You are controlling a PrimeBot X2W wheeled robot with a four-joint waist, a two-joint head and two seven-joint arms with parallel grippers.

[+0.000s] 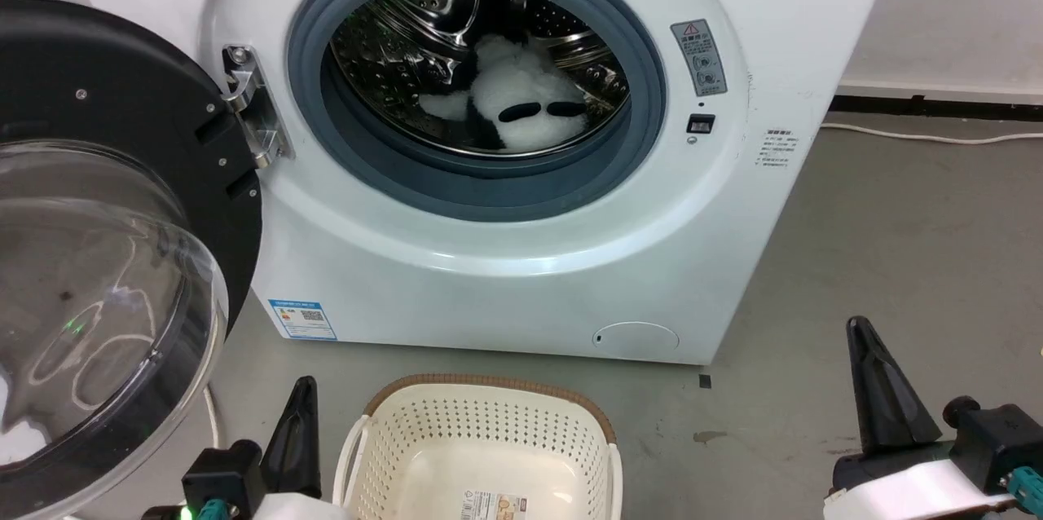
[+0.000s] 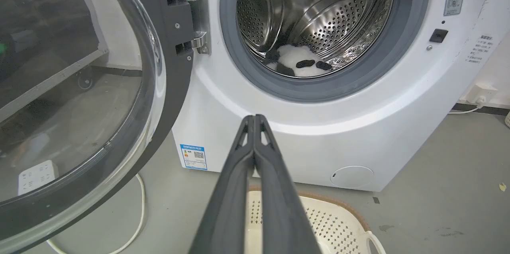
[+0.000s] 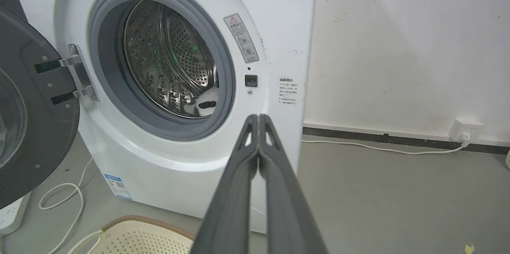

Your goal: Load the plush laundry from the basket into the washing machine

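Grippers sit low in the head view, left gripper [image 1: 303, 390] at lower left and right gripper [image 1: 857, 332] at lower right, both empty. The wrist views show each pair of fingers pressed together to the tips, so both are closed. Basket [image 1: 489, 383] is at bottom centre between them, upright on the floor [image 1: 896, 218], with a label on its bottom. Just behind it is the washer [image 1: 505, 267], filling the upper middle of the frame. Its door [image 1: 122, 178] is swung wide open at the left edge, clear dome toward the camera. Toy [image 1: 521, 92] lies inside the drum [image 1: 399, 23], low and right of centre in the opening behind the gasket [image 1: 489, 190], white belly and two black patches showing. A white cable [image 1: 937, 137] runs along the floor at the upper right.
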